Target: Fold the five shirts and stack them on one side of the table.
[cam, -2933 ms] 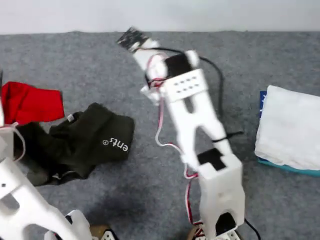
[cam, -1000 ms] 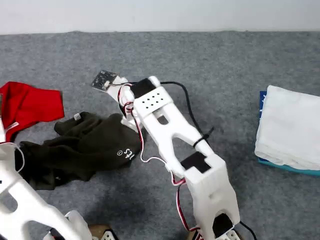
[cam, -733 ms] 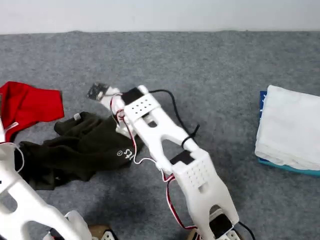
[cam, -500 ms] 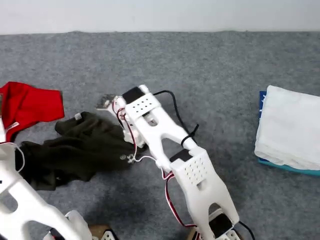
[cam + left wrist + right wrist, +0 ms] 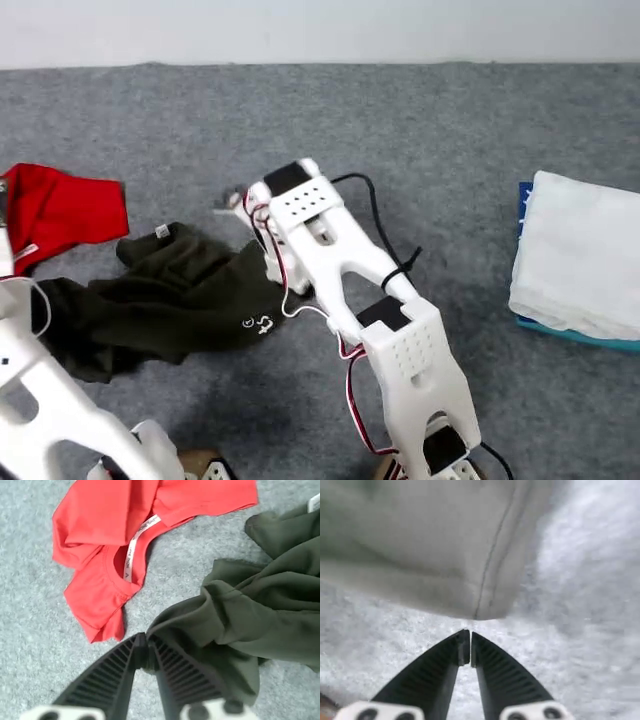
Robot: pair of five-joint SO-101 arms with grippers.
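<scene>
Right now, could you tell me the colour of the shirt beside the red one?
Dark olive green shirt, clearest in the left wrist view.

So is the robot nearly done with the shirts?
Partly. A folded pile, white on top, already sits on the right. The left tool is pinching the crumpled dark green shirt, so that one is in hand. The red shirt lies unfolded. Both need folding and stacking.

Soft even light, faint shadows, possibly overhead
</scene>
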